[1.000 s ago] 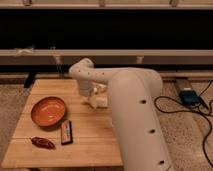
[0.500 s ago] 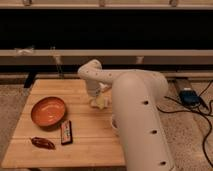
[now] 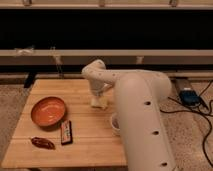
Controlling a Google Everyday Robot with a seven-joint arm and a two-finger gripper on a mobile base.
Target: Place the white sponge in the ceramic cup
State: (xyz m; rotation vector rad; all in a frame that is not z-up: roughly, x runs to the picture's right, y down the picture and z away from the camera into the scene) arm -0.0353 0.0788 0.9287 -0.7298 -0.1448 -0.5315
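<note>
Touching the flat off-white sponge is the white gripper; its grasp cannot be told. A small white ceramic cup is seen nearby.

Half hidden behind the arm, near right on the table: ceramic cup. Blurred together at mid-table, impossible to separate: gripper and white sponge. Cut off by the bottom edge: arm's base.

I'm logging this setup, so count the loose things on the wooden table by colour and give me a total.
White: 2, white sponge at the gripper, ceramic cup
Orange: 1, bowl
Dark: 1, flat packet
Reddish-brown: 1, small item
Total: 5
</note>
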